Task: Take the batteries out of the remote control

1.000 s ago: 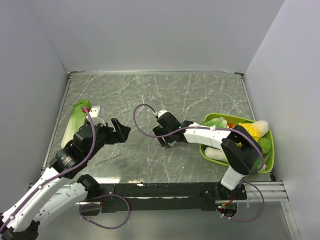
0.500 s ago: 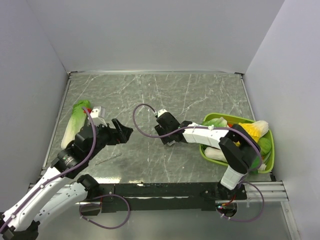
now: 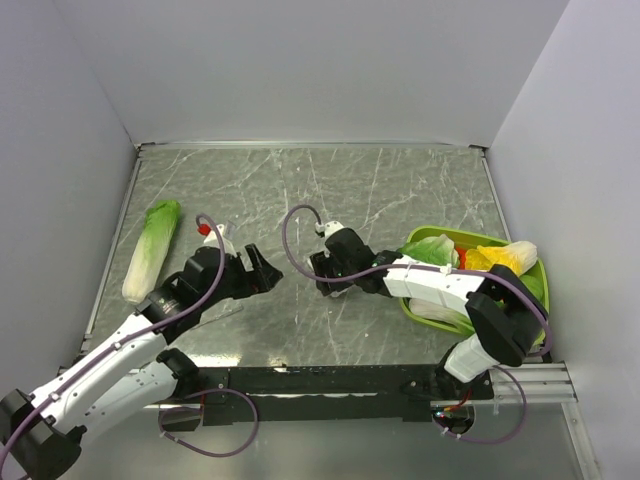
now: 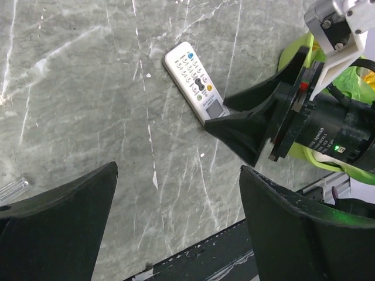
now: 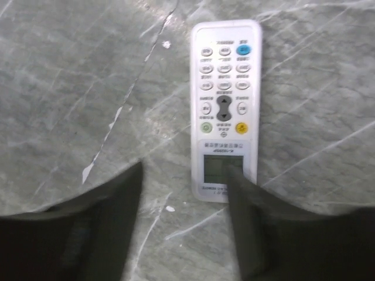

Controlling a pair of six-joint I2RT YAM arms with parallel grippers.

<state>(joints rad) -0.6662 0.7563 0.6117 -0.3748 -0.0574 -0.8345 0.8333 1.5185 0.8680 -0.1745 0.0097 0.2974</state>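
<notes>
The remote control (image 5: 225,111) lies flat on the marble table, white button face up, and also shows in the left wrist view (image 4: 195,81). My right gripper (image 5: 181,175) is open and low over the remote's display end. Its right finger (image 5: 246,199) overlaps that end and its left finger (image 5: 105,205) is beside the remote over bare table. From above, the right gripper (image 3: 322,275) hides the remote. My left gripper (image 3: 262,272) is open and empty, left of the remote, and its jaws (image 4: 179,170) stand wide apart. No batteries are in view.
A long pale-green cabbage (image 3: 150,250) lies at the left. A green basket (image 3: 540,305) of vegetables stands at the right edge. A thin clear strip (image 3: 215,317) lies near the front left, by the left arm.
My left arm has swung right toward the middle, off the cabbage and closer to the remote. My right gripper has turned slightly.
</notes>
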